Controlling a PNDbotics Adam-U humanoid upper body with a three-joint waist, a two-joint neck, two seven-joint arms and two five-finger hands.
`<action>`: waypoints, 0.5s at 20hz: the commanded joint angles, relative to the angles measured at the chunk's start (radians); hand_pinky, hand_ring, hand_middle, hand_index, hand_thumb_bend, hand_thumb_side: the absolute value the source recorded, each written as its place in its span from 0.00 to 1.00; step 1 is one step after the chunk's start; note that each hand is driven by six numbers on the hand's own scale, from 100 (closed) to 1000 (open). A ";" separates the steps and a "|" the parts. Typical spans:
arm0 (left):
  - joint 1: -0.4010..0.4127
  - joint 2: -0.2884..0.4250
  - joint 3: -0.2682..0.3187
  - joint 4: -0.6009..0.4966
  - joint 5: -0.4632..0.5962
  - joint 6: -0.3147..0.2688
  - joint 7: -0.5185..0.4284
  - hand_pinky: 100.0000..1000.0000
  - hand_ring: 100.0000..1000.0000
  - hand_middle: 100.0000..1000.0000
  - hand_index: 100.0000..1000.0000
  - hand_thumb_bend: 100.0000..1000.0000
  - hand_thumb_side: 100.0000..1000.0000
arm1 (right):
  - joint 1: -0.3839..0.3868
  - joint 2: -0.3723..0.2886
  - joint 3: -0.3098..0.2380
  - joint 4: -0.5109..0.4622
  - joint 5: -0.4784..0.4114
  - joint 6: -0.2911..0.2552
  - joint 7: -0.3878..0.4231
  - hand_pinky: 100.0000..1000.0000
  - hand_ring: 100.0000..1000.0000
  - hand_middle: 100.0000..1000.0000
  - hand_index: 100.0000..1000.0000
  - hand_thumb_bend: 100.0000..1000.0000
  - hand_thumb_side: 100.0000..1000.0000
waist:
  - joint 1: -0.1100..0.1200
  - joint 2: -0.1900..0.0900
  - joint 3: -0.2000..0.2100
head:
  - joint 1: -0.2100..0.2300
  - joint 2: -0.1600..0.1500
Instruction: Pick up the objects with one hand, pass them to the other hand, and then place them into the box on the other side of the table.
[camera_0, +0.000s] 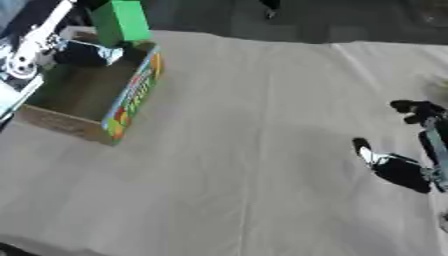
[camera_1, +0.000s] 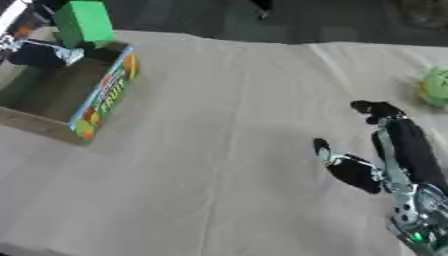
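A green block (camera_0: 121, 20) stands upright over the far corner of the cardboard box (camera_0: 129, 97), which has a colourful printed side and sits at the table's left. My left hand (camera_0: 85, 53) reaches over the box from the upper left, its fingers closed on the block's lower end. My right hand (camera_1: 354, 172) hovers over the table at the right, fingers spread and holding nothing. A pale green round object (camera_1: 435, 86) lies at the right edge, beyond that hand.
A light cloth (camera_0: 254, 150) with long creases covers the table. Its far edge runs along the top of the view, with dark floor behind it. My left arm's silver joints (camera_0: 24, 50) lie beside the box's left wall.
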 joint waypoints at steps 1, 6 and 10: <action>-0.035 0.002 0.017 0.037 -0.052 0.019 -0.016 0.63 0.60 0.46 0.39 0.41 0.00 | -0.005 -0.021 -0.018 -0.016 -0.006 0.067 -0.082 0.82 0.75 0.74 0.81 0.38 0.24 | 0.002 -0.022 -0.002 | 0.023 -0.011; -0.056 -0.024 0.023 0.098 -0.103 0.022 -0.047 0.64 0.61 0.46 0.40 0.42 0.00 | -0.002 -0.019 -0.021 -0.016 -0.008 0.066 -0.092 0.82 0.75 0.74 0.81 0.38 0.24 | 0.002 -0.022 -0.004 | 0.035 -0.017; -0.071 -0.045 0.030 0.150 -0.156 0.021 -0.074 0.65 0.62 0.47 0.42 0.44 0.00 | -0.005 -0.017 -0.028 -0.016 -0.009 0.068 -0.097 0.82 0.74 0.74 0.81 0.38 0.24 | 0.002 -0.023 -0.007 | 0.033 -0.026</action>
